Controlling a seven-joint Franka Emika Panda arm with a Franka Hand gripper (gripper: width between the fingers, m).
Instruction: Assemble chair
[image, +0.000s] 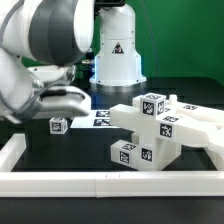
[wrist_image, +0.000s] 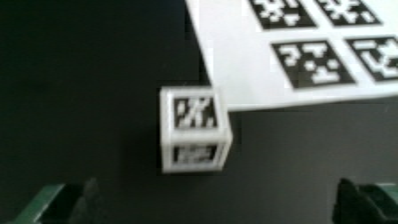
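One small tagged chair block (wrist_image: 192, 129) on black counter (wrist_image: 89, 90), just beside marker board (wrist_image: 311, 50); pincer (wrist_image: 210, 205) spread wide, holding nothing.

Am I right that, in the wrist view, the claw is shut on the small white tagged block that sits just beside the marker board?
Not quite: the wrist view shows the claw open, with its fingers standing wide apart and clear of the small white tagged block. The block does sit on the black table just beside the marker board.
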